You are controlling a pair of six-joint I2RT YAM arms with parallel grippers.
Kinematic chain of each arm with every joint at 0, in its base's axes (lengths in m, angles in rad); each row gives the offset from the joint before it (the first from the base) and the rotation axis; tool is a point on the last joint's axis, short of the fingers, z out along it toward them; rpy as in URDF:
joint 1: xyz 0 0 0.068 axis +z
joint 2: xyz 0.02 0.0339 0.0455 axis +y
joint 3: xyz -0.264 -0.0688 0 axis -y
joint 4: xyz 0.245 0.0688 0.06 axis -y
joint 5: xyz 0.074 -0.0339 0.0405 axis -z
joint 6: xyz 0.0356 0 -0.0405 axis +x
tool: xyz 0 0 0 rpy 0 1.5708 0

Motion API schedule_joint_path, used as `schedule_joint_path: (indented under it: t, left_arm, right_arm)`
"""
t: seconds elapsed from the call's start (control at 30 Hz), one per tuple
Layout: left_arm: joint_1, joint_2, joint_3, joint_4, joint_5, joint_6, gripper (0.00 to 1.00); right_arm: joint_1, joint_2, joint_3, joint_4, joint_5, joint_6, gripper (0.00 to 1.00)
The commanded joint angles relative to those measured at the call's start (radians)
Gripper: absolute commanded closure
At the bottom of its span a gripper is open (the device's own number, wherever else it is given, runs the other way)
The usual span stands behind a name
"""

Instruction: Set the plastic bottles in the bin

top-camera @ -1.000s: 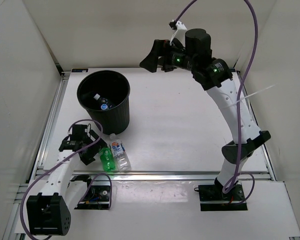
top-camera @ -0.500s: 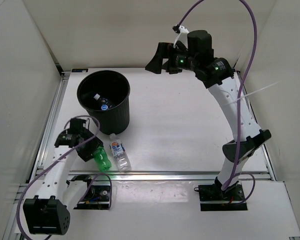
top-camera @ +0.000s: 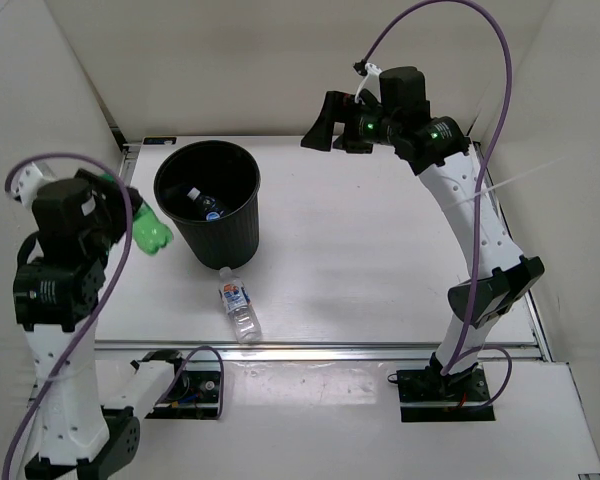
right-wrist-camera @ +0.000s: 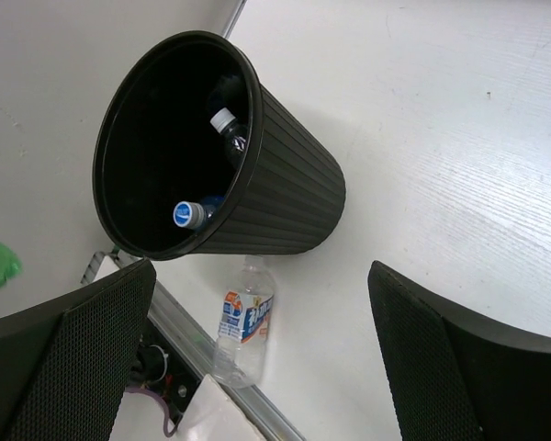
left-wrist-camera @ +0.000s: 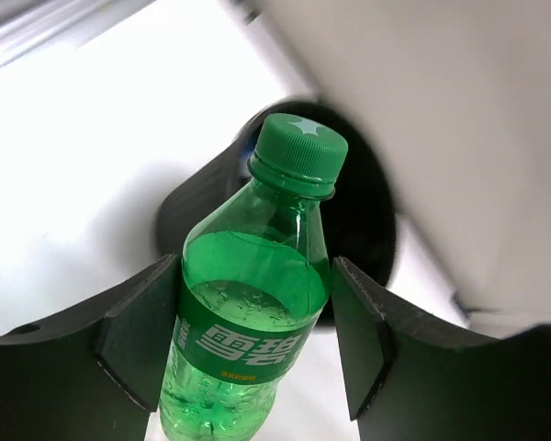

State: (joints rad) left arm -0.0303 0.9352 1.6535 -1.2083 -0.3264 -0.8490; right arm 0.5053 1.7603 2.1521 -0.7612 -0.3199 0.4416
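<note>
Both arms use white moulded link shells joined by black cylindrical joint housings.

The right arm (top-camera: 470, 220) has a black collar at mid-length, two green indicator lights on its black wrist housings, and a thin white tie strip projecting from the upper link. Its black square base plate (top-camera: 445, 385) sits at the near edge of the counter. The right purple cable (top-camera: 507, 65) runs from a white connector at the wrist down to the base.

The left arm (top-camera: 60, 380) carries a matching left purple cable (top-camera: 70, 157).

Left gripper (left-wrist-camera: 253, 312): fingers (left-wrist-camera: 138, 340) plain matte black, angular.

Right gripper (right-wrist-camera: 259, 276): fingers (right-wrist-camera: 64, 367) black, inner faces covered in a fine mesh texture.
</note>
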Motion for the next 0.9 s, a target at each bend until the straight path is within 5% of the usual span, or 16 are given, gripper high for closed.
schedule_joint_path:
  t: [0.0, 0.2, 0.27, 0.33, 0.47, 0.67, 0.87]
  left_arm:
    - [-0.003, 0.187, 0.072, 0.201, 0.015, 0.057, 0.53]
    - [-0.039, 0.399, 0.202, 0.325, 0.185, 0.169, 0.31]
    - [-0.048, 0.438, 0.252, 0.271, 0.176, 0.160, 0.00]
    - [-0.072, 0.395, 0.252, 0.262, 0.143, 0.148, 0.00]
    - [-0.125, 0.147, -0.086, 0.416, 0.182, 0.191, 0.00]
    - [-0.134, -0.157, -0.454, 0.526, 0.601, 0.361, 0.00]
    - [-0.163, -0.217, -0.777, 0.491, 0.697, 0.285, 0.00]
  right_arm:
    - [-0.008, -0.032, 0.006, 0.022, -0.037, 0.015, 0.00]
    - [-0.008, -0.010, 0.018, 0.022, -0.057, 0.025, 0.00]
    - [-0.008, -0.010, 0.018, 0.022, -0.067, 0.025, 0.00]
    - [-0.019, -0.021, 0.009, 0.022, -0.067, 0.025, 0.00]
    - [-0.040, -0.061, -0.063, 0.022, -0.067, 0.025, 0.00]
    - [-0.062, -0.082, -0.103, 0.022, -0.076, 0.043, 0.00]
    - [-0.071, -0.044, -0.080, 0.022, -0.105, 0.043, 0.00]
